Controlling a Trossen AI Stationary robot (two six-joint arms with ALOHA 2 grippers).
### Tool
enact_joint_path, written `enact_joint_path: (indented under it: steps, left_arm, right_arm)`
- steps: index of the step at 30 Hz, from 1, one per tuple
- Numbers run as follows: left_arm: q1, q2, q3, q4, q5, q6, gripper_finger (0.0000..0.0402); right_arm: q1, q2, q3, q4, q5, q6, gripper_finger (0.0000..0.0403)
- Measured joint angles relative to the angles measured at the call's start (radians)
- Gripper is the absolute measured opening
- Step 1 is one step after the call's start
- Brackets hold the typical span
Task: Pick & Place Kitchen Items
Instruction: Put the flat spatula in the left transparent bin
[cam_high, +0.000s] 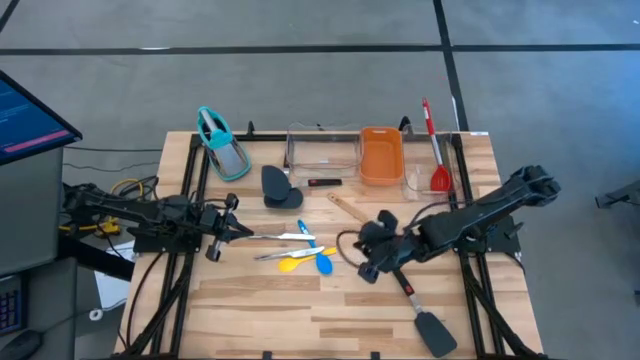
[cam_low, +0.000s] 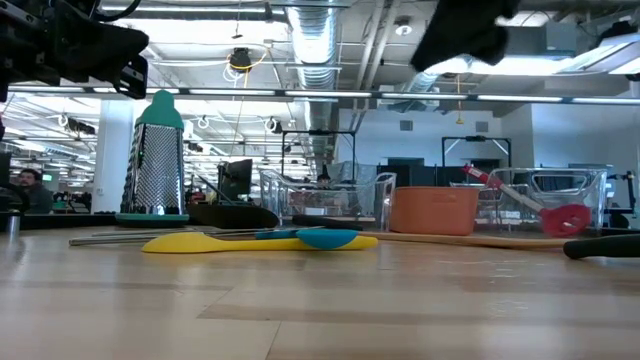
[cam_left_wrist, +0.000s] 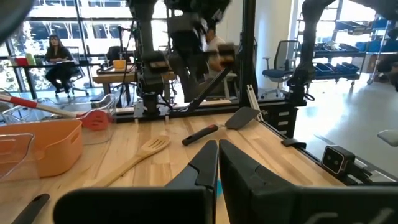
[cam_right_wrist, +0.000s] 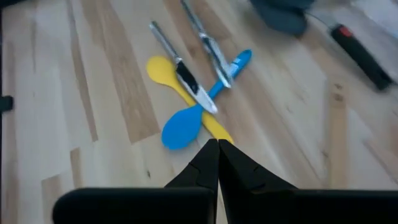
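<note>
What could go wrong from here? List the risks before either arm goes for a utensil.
1. The blue spoon, yellow spoon and silver knives lie crossed in one pile; lifting one would likely drag the others.
2. Both grippers, left and right, have their jaws shut and flank that pile, so reaching together risks a collision.
3. The wooden slotted spoon lies close by the right arm and could get swept.

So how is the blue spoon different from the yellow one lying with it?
The blue spoon lies on top, its handle crossing the yellow spoon beneath it. Their bowls face opposite ways: in the high view the blue bowl is at the right end of the pair, the yellow at the left. Both lie flat on the wooden table, under the silver knives.
</note>
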Motion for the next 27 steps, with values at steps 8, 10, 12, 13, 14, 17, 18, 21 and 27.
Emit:
enact_joint_path:
  steps: [8, 10, 12, 13, 14, 17, 18, 21, 27]
  left_arm:
    - [0.000, 0.001, 0.000, 0.015, 0.000, 0.000, 0.0003]
    - [0.000, 0.004, 0.000, 0.020, 0.000, 0.000, 0.0003]
    - [0.000, 0.006, 0.000, 0.020, 0.000, 0.000, 0.0003]
    - [0.000, 0.010, 0.000, 0.022, 0.000, 0.000, 0.0003]
    - [0.000, 0.011, 0.000, 0.021, 0.000, 0.000, 0.0003]
    - [0.000, 0.019, 0.000, 0.026, 0.000, 0.000, 0.0003]
    - [0.000, 0.020, 0.000, 0.028, 0.000, -0.002, 0.0003]
    - [0.000, 0.020, 0.000, 0.030, 0.000, -0.003, 0.0003]
    - [0.000, 0.020, 0.000, 0.035, 0.000, -0.003, 0.0003]
  right_arm:
    - [-0.033, 0.134, -0.001, 0.261, -0.092, -0.228, 0.0001]
    - [-0.040, 0.151, -0.001, 0.325, -0.093, -0.279, 0.0001]
    - [-0.049, 0.170, 0.001, 0.380, -0.093, -0.297, 0.0002]
    - [-0.055, 0.179, -0.002, 0.397, -0.093, -0.298, 0.0003]
    - [-0.060, 0.189, -0.001, 0.430, -0.094, -0.300, 0.0003]
    - [-0.078, 0.201, -0.001, 0.463, -0.095, -0.300, 0.0004]
    - [-0.083, 0.205, -0.001, 0.473, -0.101, -0.300, 0.0003]
    - [-0.099, 0.205, -0.001, 0.465, -0.111, -0.300, 0.0002]
    - [-0.097, 0.161, -0.001, 0.417, -0.111, -0.298, 0.0001]
